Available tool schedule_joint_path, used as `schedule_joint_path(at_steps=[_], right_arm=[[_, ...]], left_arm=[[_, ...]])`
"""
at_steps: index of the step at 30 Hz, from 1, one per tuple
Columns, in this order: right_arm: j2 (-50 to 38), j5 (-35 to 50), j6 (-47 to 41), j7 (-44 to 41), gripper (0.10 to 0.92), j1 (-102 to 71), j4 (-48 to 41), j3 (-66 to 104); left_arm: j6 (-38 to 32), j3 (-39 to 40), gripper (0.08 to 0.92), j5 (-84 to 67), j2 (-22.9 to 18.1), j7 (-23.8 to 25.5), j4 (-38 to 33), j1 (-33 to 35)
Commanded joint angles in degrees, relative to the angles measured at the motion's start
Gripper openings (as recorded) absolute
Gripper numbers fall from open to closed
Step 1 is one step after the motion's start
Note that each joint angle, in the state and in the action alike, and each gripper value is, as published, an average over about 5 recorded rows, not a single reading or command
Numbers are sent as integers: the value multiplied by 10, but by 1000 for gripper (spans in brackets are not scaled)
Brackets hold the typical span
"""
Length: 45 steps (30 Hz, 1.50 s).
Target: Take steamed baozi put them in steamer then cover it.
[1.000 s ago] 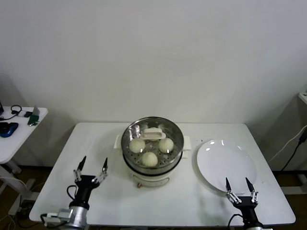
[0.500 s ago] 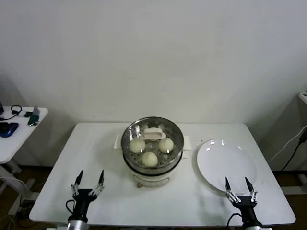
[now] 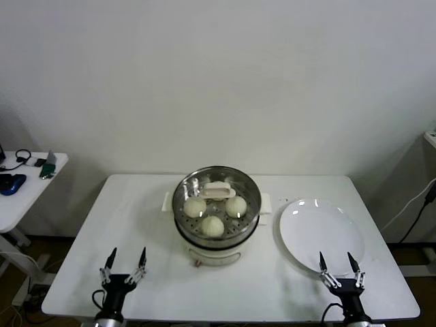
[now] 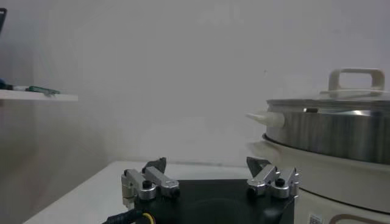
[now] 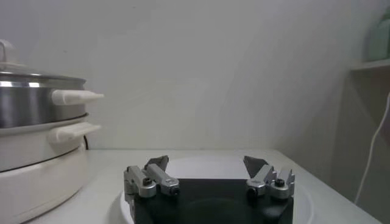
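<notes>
The steel steamer (image 3: 216, 204) on its cream base stands mid-table with the glass cover (image 3: 219, 191) on it, cream handle on top. Three baozi (image 3: 213, 225) show through the lid; a fourth is hidden under the handle. My left gripper (image 3: 126, 261) is open and empty at the table's near left edge, well clear of the steamer. My right gripper (image 3: 340, 263) is open and empty at the near right, over the near rim of the plate. The left wrist view shows the steamer (image 4: 332, 131) with the cover's handle (image 4: 356, 79). The right wrist view shows the steamer (image 5: 30, 103).
An empty flat white plate (image 3: 320, 231) lies right of the steamer, also in the right wrist view (image 5: 207, 167). A small side table (image 3: 20, 184) with gadgets stands off to the left. A white wall is behind.
My left gripper has drawn back toward the near edge of the table, away from the steamer. The right gripper has barely moved. The steamer, cover and baozi are unchanged.
</notes>
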Motion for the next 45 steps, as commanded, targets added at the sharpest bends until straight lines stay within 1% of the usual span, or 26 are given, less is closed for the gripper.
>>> schedule_joint_path(at_steps=[1, 45], right_arm=[[1, 1, 0, 0, 823, 0, 1, 0], [3, 1, 5, 1, 823, -1, 6, -1]], left_arm=[[-4, 1, 823, -1, 1, 0, 5, 3], [6, 3, 823, 6, 4, 2, -5, 5]])
